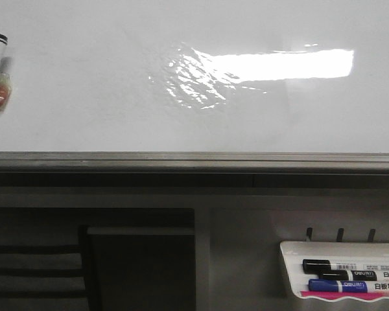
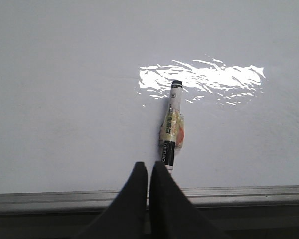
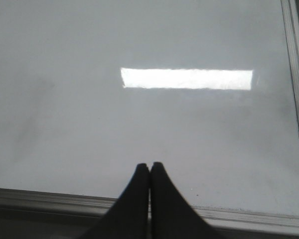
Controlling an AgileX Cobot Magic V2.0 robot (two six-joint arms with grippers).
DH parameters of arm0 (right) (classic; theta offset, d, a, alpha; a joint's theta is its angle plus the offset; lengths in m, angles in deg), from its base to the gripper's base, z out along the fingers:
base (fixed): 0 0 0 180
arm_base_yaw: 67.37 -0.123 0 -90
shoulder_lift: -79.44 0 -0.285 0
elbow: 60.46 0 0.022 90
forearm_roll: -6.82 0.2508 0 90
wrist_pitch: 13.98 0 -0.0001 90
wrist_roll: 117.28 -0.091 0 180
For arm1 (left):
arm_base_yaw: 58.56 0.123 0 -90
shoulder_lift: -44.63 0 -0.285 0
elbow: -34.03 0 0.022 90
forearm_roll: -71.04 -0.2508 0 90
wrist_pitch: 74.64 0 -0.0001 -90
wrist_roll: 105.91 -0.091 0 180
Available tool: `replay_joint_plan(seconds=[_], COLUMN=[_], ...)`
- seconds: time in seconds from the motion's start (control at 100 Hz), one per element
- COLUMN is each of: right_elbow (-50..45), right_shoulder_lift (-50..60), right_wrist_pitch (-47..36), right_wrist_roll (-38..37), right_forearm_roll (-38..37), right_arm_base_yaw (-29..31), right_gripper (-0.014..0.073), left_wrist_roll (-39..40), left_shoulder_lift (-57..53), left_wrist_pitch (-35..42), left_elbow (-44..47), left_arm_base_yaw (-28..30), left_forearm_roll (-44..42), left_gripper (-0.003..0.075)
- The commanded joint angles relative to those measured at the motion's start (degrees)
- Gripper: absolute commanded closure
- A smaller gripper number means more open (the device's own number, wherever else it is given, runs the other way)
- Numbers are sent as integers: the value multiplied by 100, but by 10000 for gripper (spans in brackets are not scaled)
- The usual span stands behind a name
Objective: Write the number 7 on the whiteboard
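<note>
The whiteboard [image 1: 117, 97] fills the upper half of the front view as a glossy white field, bounded below by a grey metal rim [image 1: 194, 160]. No number 7 is visible on it in any view; the writing has not begun. A bright rectangular glare patch [image 1: 285, 65] sits right of centre in the front view. Faint grey smudging shows at the left of the right wrist view.

Below the rim, a dark shelf structure [image 1: 139, 265] occupies the lower left of the front view. A white marker tray [image 1: 292, 253] sits at lower right, holding two black markers [image 1: 350, 266] and a blue marker [image 1: 350, 285].

A taped marker [image 2: 172, 124] lies flat on the board, at the far left edge of the front view and near centre in the left wrist view.

The left gripper [image 2: 149, 167] is at the bottom centre of its view, jaws closed on nothing, tips just below the marker's end. The right gripper [image 3: 149, 167] is likewise closed and empty, near the board's lower edge.

Hazards, as judged:
- Closed jaws advanced onto the marker would push it away rather than seat it; the jaws need to open first.
- The tape wrap makes the barrel uneven, so a grasp may tilt.
- The glossy surface offers little friction, so the marker may roll or slide.
- Glare may mask a thin stroke.
</note>
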Motion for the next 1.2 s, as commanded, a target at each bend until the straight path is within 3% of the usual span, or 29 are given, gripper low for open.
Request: replay_joint_plan(seconds=[0.0, 0.34, 0.51, 0.82, 1.01, 1.19], right_elbow=[-171, -158, 262, 2019, 3061, 3523], right_shoulder_lift=[108, 108, 59, -808, -1793, -2495], right_wrist_pitch=[-439, -727, -218, 1024, 2114, 2351], right_wrist_roll=[45, 45, 45, 45, 45, 55], right_forearm_roll=[-67, 26, 462, 475, 453, 431], right_arm_base_yaw=[20, 20, 20, 20, 20, 20], right_gripper=[665, 665, 665, 665, 665, 665], left_wrist_roll=[3, 3, 13, 13, 3, 3], left_shoulder_lift=[-170, -170, -170, 620, 1694, 2424], left_wrist_pitch=[491, 1351, 1406, -282, -2154, -2411], left_elbow=[201, 190, -143, -2079, -3243, -3704], left_arm_base_yaw=[13, 13, 13, 13, 13, 13], left_forearm_roll=[44, 95, 117, 117, -205, -205], left_gripper=[741, 741, 741, 741, 741, 741])
